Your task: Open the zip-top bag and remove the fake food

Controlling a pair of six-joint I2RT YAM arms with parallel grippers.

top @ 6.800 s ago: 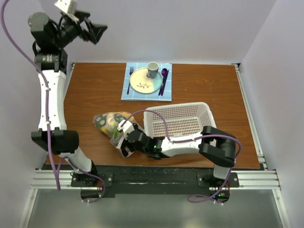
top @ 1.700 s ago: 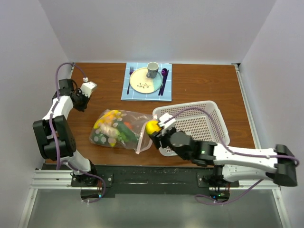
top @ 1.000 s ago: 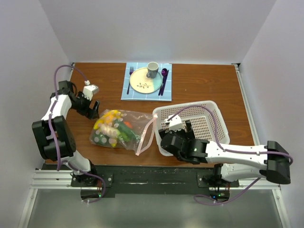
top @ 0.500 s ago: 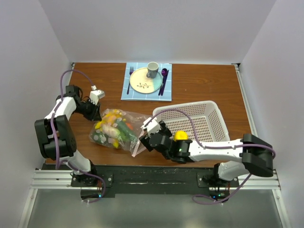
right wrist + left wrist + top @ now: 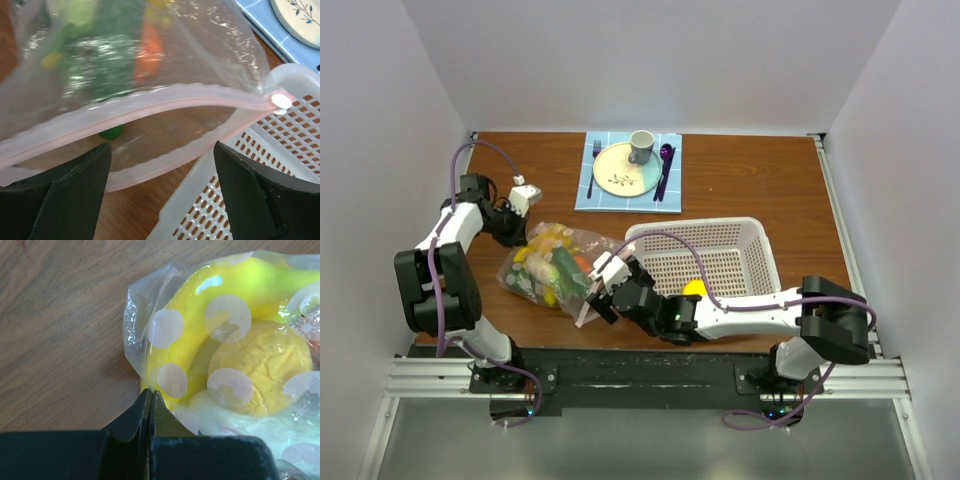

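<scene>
The zip-top bag [image 5: 552, 268] lies on the table left of centre with fake food inside. Its pink zipper mouth [image 5: 150, 107] gapes open toward my right gripper [image 5: 598, 292]. That gripper [image 5: 160, 200] is open, its fingers [image 5: 60, 195] wide on either side of the mouth, holding nothing. Inside show a green piece [image 5: 111, 132] and an orange one [image 5: 150, 50]. My left gripper [image 5: 525, 226] is shut on the bag's far corner [image 5: 150, 390], next to a yellow banana [image 5: 225, 285] and a lumpy yellow fruit [image 5: 255, 365]. A yellow lemon [image 5: 695, 288] lies in the basket.
The white perforated basket [image 5: 720, 245] stands right of the bag, its rim [image 5: 235, 165] close under my right gripper. A blue placemat [image 5: 610, 200] at the back holds a plate [image 5: 625, 170], cup [image 5: 641, 146] and cutlery. Walls close in on the left, right and back.
My left gripper has shut on the bag's far corner. My right arm has swung left from the basket to the bag's mouth. The lemon now lies in the basket, which has slid left.
</scene>
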